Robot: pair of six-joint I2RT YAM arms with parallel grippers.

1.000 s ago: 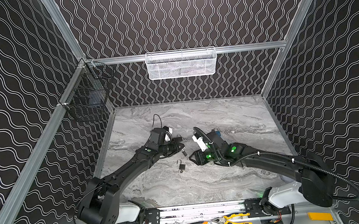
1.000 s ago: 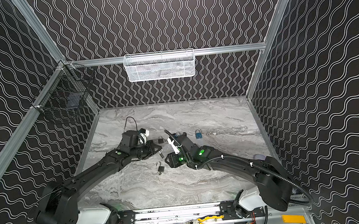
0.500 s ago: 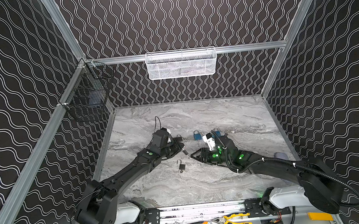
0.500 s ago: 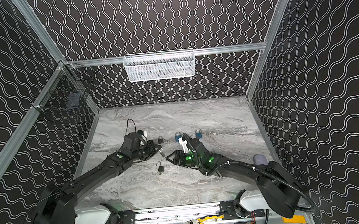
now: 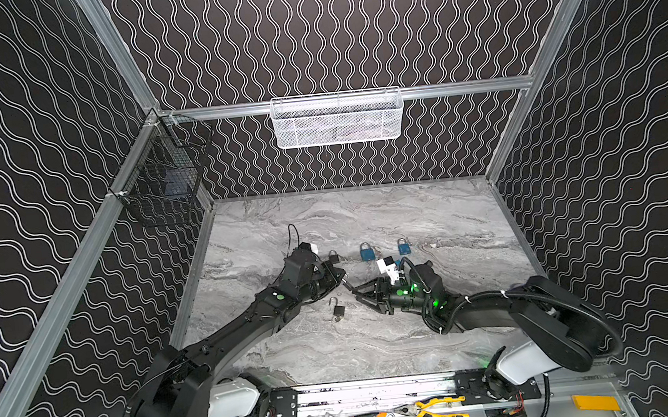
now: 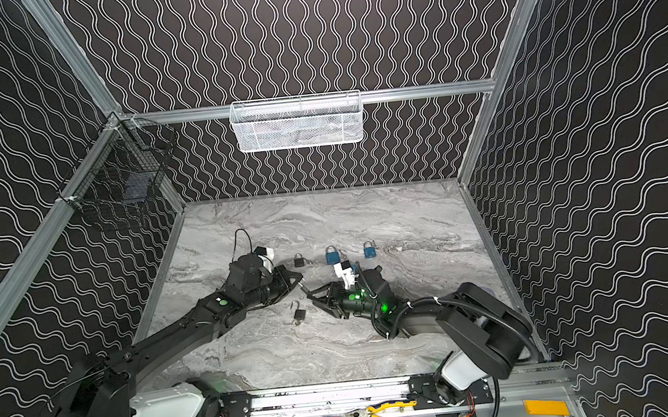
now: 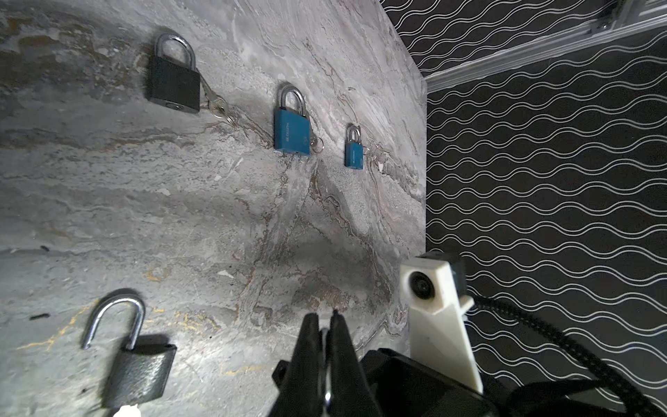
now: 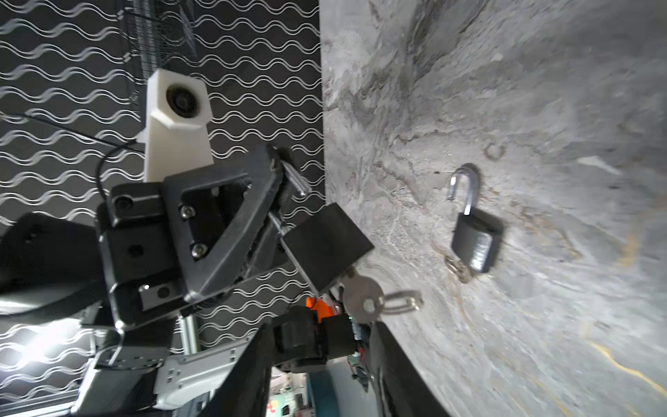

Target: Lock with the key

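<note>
Right wrist view gave us what the top views barely showed: left claw [image 8: 279, 180] pinching a black padlock [image 8: 325, 249] by its shackle, key [image 8: 362, 298] sticking out of the body. Left wrist view caught those fingers [image 7: 306, 346] pressed together, plus a row of three shut padlocks [image 7: 292, 130]. In a top view we saw the right claw [image 5: 356, 295] spread, the key sitting at its 9 o'clock, right off the fingertips. An open padlock [image 5: 339, 310] lay on the table [image 5: 379, 347] at that claw's 8 o'clock, apart from it.
</note>
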